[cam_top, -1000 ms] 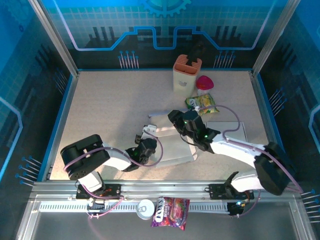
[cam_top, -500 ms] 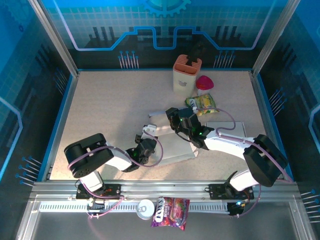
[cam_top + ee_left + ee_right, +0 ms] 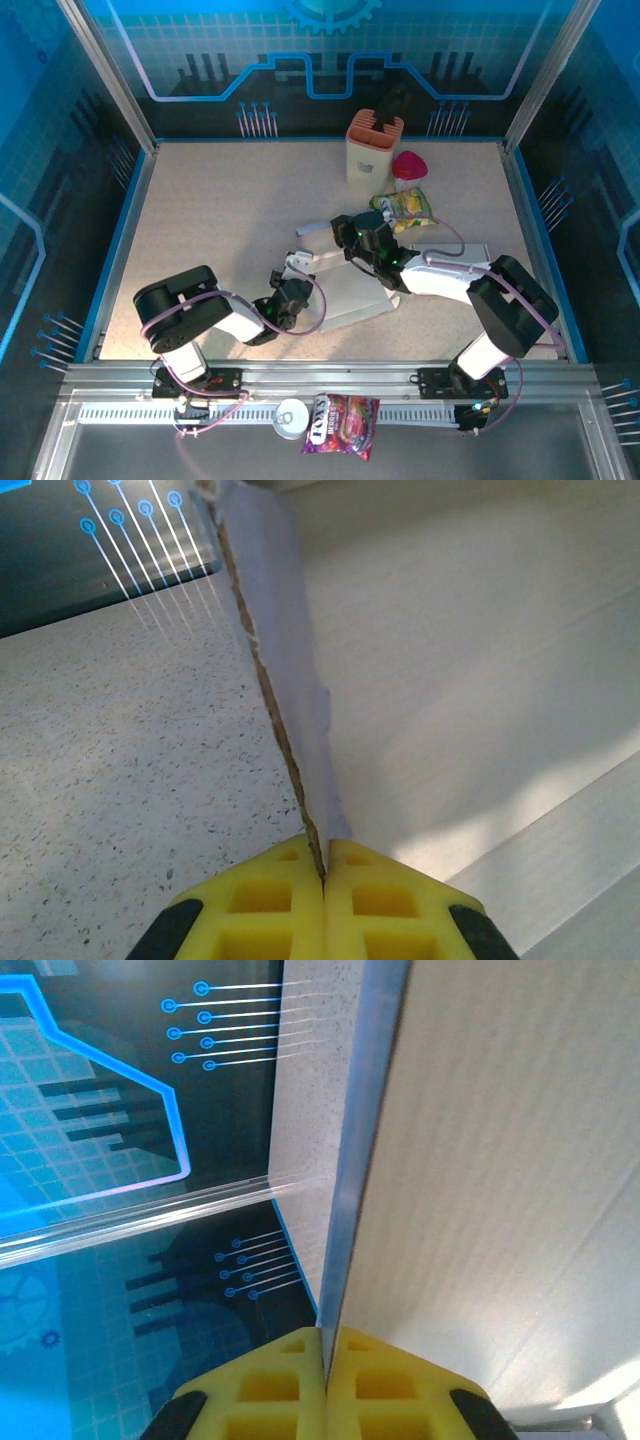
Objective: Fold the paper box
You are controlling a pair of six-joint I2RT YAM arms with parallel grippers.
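At its far edge, right gripper (image 3: 325, 1342) has just clamped the paper box (image 3: 347, 295); left gripper (image 3: 322, 865) pinches the far-left flap, so folding can proceed.

The flat white box (image 3: 345, 295) lies mid-desk (image 3: 220, 210). The left gripper (image 3: 288, 278) meets its far-left corner and the right gripper (image 3: 350, 238) its far edge, where a flap lifts. Both look pinched on the card, though the jaws are small here. Behind stand an orange-rimmed holder (image 3: 373, 150) and a snack bag (image 3: 405, 208). A can (image 3: 291, 417) and a candy bag (image 3: 342, 422) sit on the near rail.
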